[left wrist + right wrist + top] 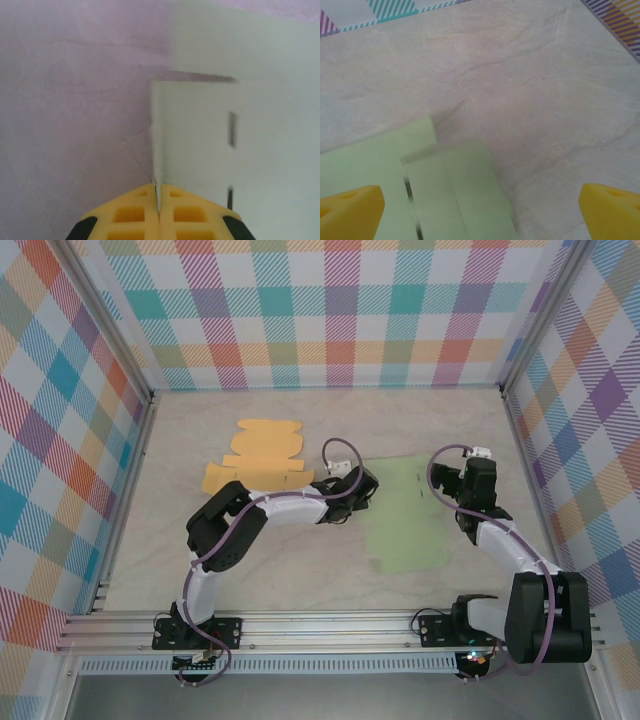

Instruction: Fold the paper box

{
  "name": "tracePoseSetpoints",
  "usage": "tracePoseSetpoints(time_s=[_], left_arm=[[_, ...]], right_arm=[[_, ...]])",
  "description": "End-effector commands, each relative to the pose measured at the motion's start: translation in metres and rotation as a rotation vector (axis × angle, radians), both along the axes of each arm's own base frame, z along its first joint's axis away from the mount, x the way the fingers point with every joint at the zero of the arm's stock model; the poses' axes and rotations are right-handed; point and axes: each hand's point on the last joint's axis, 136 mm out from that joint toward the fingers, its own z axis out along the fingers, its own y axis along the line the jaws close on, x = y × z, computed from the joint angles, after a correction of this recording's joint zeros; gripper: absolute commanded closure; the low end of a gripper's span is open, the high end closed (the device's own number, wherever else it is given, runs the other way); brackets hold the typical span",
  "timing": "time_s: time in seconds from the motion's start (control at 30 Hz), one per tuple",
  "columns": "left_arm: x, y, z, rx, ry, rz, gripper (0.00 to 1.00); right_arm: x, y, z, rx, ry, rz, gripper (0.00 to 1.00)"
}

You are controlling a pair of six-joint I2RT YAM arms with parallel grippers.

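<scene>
Green paper box blank [410,530] lies flat on the table [300,575], right of centre and nearer the right edge. The left arm reaches across from its base with the elbow bent. The left gripper [158,200] has its yellow fingers pinched on the blank's left edge. The right arm folds back over the blank's far right part. The right gripper [481,210] has its fingers spread wide, with the blank's corner below them, closer to one finger than the other.

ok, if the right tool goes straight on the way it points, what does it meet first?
Likely the green paper sheet: its flap lies ahead of the open right tool. Depth is unclear, so it may reach bare table beside it.
</scene>
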Motion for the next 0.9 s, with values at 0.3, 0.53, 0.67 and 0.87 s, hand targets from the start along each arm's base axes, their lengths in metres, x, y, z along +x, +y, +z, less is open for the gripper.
tracePoseSetpoints(time_s=[0.3, 0.53, 0.67, 0.87], left_arm=[[0.014, 0.007, 0.131, 0.191, -0.505, -0.379, 1.0], [0.012, 0.041, 0.163, 0.166, -0.652, -0.491, 1.0], [0.01, 0.059, 0.178, 0.126, -0.722, -0.529, 1.0], [-0.005, 0.077, 0.208, 0.035, -0.806, -0.612, 1.0]], right_arm=[[0.001, 0.044, 0.035, 0.146, -0.043, 0.213, 0.0], [-0.01, 0.067, 0.054, 0.184, -0.069, 0.353, 0.0], [-0.018, 0.08, 0.063, 0.184, -0.1, 0.45, 0.0], [-0.022, 0.098, 0.065, 0.225, -0.112, 0.568, 0.0]])
